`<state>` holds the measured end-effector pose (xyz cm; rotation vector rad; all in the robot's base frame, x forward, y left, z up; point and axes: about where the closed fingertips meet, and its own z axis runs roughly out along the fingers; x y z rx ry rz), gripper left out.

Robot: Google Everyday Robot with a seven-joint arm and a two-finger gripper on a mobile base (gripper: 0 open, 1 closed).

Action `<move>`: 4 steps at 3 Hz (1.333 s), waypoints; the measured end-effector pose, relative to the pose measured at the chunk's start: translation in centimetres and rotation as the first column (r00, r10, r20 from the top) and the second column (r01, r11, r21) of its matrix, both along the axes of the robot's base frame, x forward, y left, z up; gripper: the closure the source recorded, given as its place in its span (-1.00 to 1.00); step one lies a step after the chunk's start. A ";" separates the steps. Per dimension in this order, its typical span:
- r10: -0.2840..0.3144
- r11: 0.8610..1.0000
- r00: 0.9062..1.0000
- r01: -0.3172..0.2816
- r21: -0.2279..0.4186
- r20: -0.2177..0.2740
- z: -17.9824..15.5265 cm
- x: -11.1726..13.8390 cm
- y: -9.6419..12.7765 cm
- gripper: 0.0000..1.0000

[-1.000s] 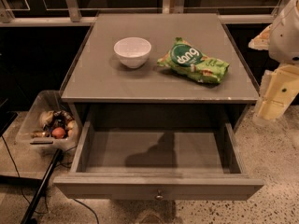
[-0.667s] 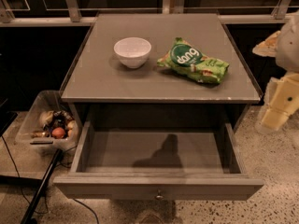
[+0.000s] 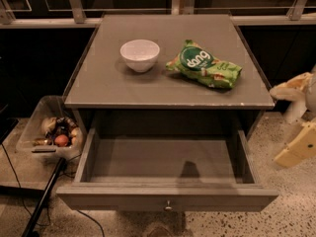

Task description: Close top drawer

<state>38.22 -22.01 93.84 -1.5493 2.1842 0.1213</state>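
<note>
Gripper (image 3: 299, 146) at 3 o'clock, off the cabinet's (image 3: 98, 90) right edge and apart from it; it is wide open; whether it is moving cannot be told. Top drawer (image 3: 123, 199) at 6 o'clock stands pulled out. Green bag (image 3: 203, 63) reads "dang".

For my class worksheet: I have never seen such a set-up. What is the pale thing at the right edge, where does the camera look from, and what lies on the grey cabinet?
One camera looks down at the front of a grey wooden cabinet. On its top stand a round white bowl and a green snack bag. The wide grey top drawer is pulled out, empty, its small round metal knob facing the camera. The cream-coloured shape at the right edge is the robot's gripper, its hand, beside the cabinet and holding nothing. A clear plastic bin of small items sits on the floor, left.
</note>
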 end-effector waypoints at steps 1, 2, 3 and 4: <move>0.008 0.998 1.000 -0.008 0.060 0.000 -3.2 -1.7 0.5 -0.17; 0.010 0.997 1.000 -0.010 0.073 -0.001 -7.3 -2.5 1.7 0.28; 0.004 0.997 1.000 -0.003 0.072 -0.006 -8.4 -2.6 1.7 0.76; 0.004 0.997 1.000 -0.003 0.072 -0.006 -8.4 -2.6 1.7 1.00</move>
